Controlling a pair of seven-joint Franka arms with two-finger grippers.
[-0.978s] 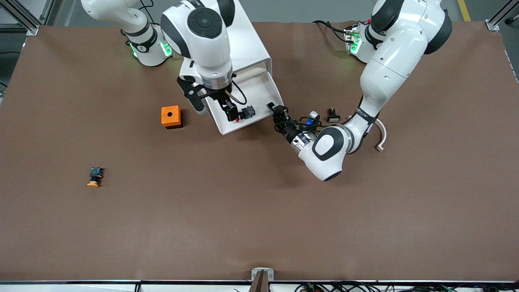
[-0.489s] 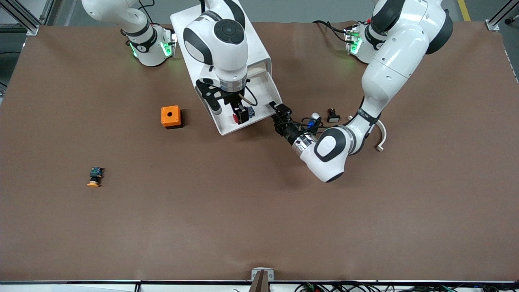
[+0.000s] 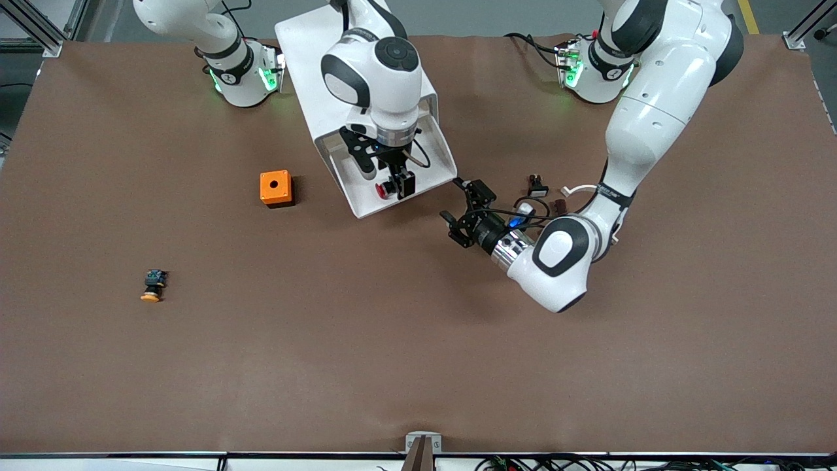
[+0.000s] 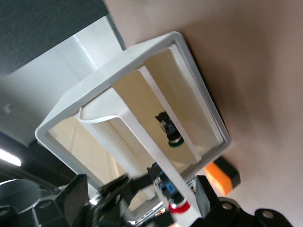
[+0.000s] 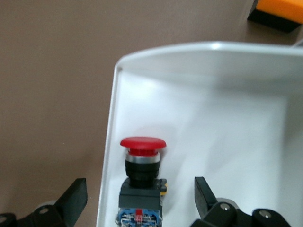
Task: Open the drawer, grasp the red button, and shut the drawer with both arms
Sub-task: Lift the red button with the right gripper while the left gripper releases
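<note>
Since 1 second ago, the left gripper (image 3: pixel 465 210) has let go of the drawer's front corner and is now sitting clear of it, above bare table toward the left arm's end, with its 2 fingers spread wide and nothing between them. Meanwhile the right gripper (image 3: pixel 391 185) has swung across the drawer and is now hanging directly over the button, its fingers also spread wide and holding nothing.

Going from largest to smallest: the white cabinet (image 3: pixel 314 46) is lying on the brown table (image 3: pixel 418 340) between the 2 arm bases. Its top drawer (image 3: pixel 439 157) is standing pulled out toward the front camera, a shallow white tray with a plain flat front. The button (image 5: pixel 142 177) is lying in that drawer, close against the front wall. It is showing a round, slightly domed red cap, a thin silver ring under the cap, a black collar and a dark blue-black body (in the right wrist view both fingertips are flanking it without touching).

In the left wrist view, a second, green-capped button (image 4: pixel 169 132) is showing in a lower compartment of the cabinet.
</note>
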